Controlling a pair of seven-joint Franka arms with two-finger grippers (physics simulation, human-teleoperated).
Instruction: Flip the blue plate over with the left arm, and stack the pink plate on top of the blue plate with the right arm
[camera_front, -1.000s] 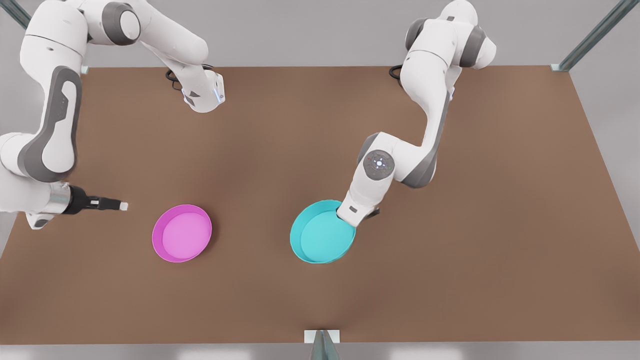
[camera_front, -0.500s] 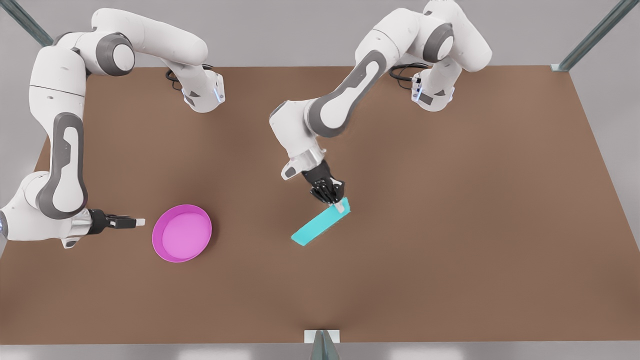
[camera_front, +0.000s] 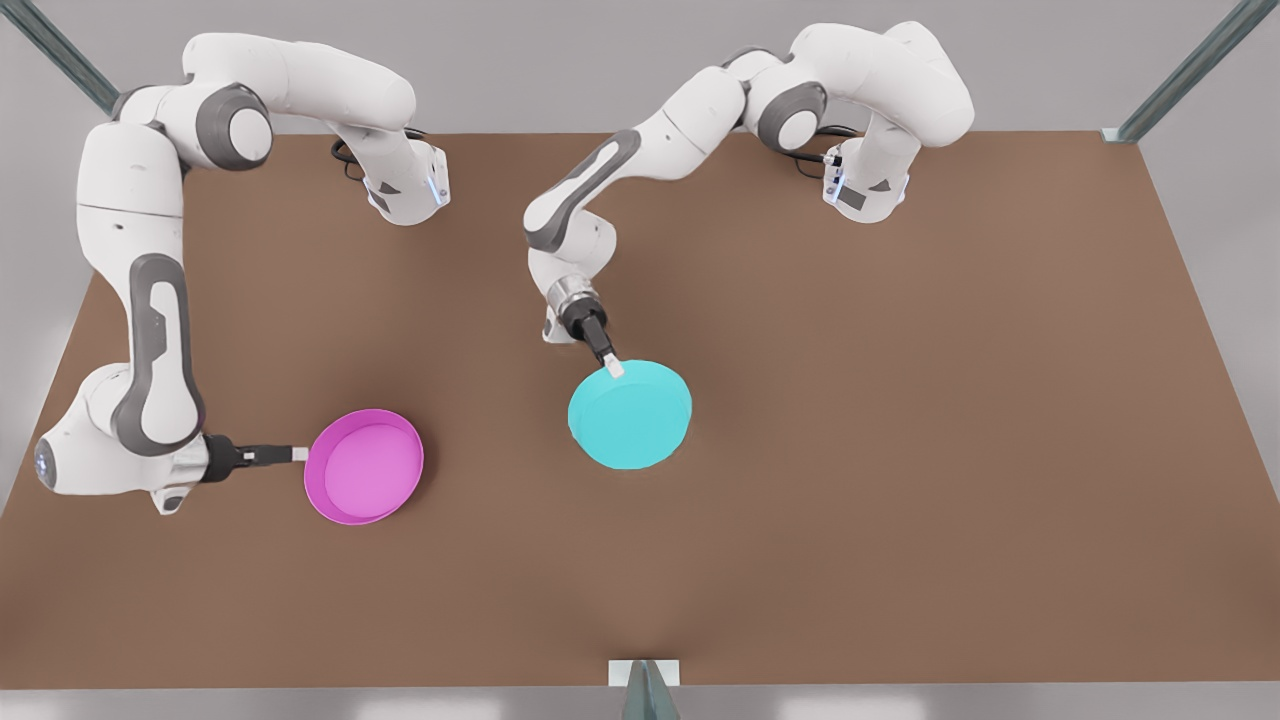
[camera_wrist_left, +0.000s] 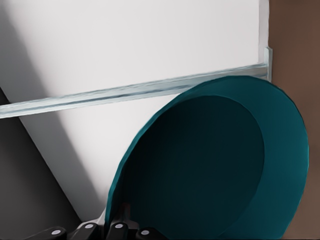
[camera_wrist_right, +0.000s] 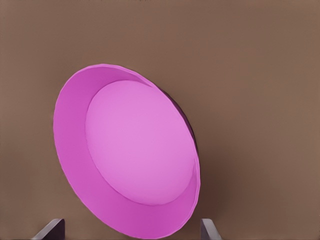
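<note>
left gripper (camera_front: 612, 368): clamped on the rim of the blue plate (camera_front: 630, 415), which is held base-up above the brown table (camera_front: 900, 450), near the centre of the front view.
right gripper (camera_front: 297, 454): fingers spread wide, slanting down toward the table, tips just beside the pink plate (camera_front: 365, 467).
pink plate: resting upright on the table, well apart from the blue plate.

no legible text, labels, brands, numbers or signs on any surface.
</note>
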